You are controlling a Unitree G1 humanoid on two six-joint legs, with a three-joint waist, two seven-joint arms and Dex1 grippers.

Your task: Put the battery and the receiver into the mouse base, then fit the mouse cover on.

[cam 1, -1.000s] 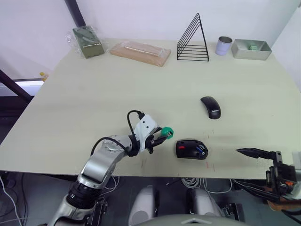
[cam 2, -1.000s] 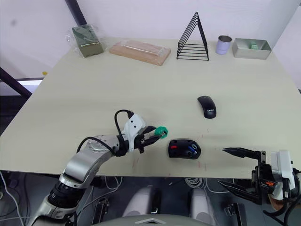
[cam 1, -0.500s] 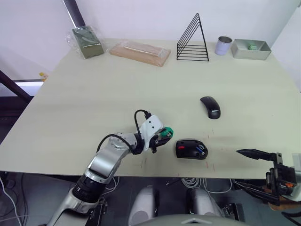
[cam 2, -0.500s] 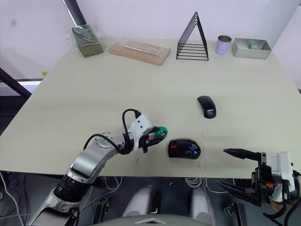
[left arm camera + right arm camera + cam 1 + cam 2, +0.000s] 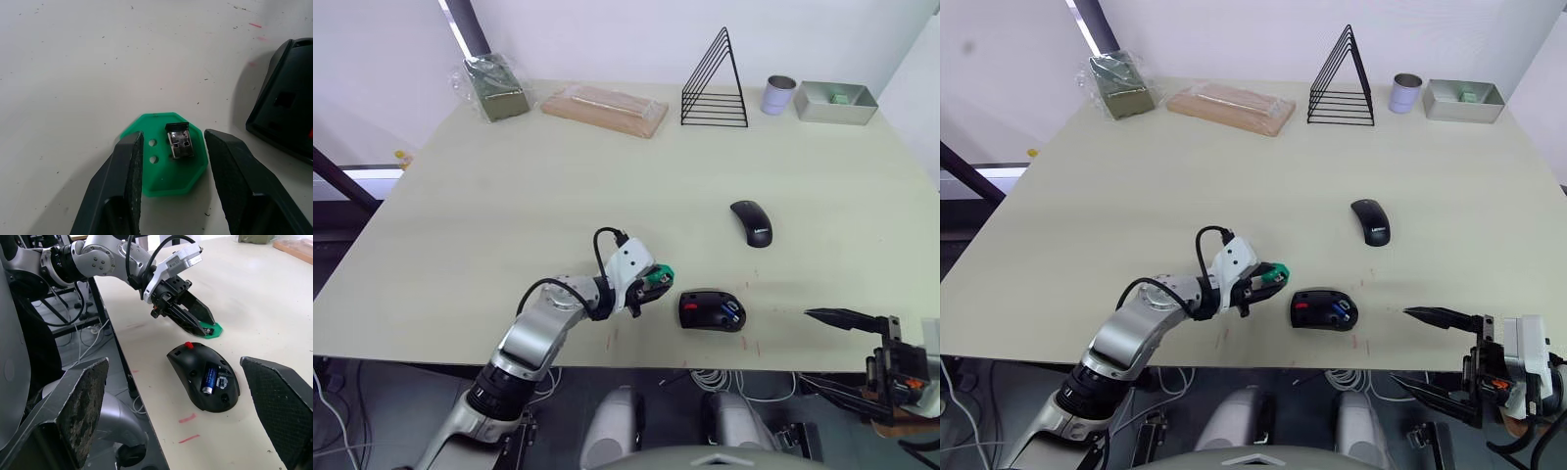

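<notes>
While the left claw (image 5: 171,166) is spread open over a green disc (image 5: 168,159), its two fingers (image 5: 124,186) are set on either side of the disc, close to its edges. The receiver (image 5: 180,142) is seen lying on the disc, between the fingers. Just right of the disc, the mouse base (image 5: 712,310) rests near the front edge of the tabletop (image 5: 558,186), with the battery (image 5: 209,378) seated in its compartment. The mouse cover (image 5: 752,222) lies farther back and to the right. The right claw (image 5: 1435,357) is held wide open, empty, off the near right edge. A wire rack (image 5: 716,82), a cup (image 5: 780,95) and a tin (image 5: 836,102) stand along the far edge.
</notes>
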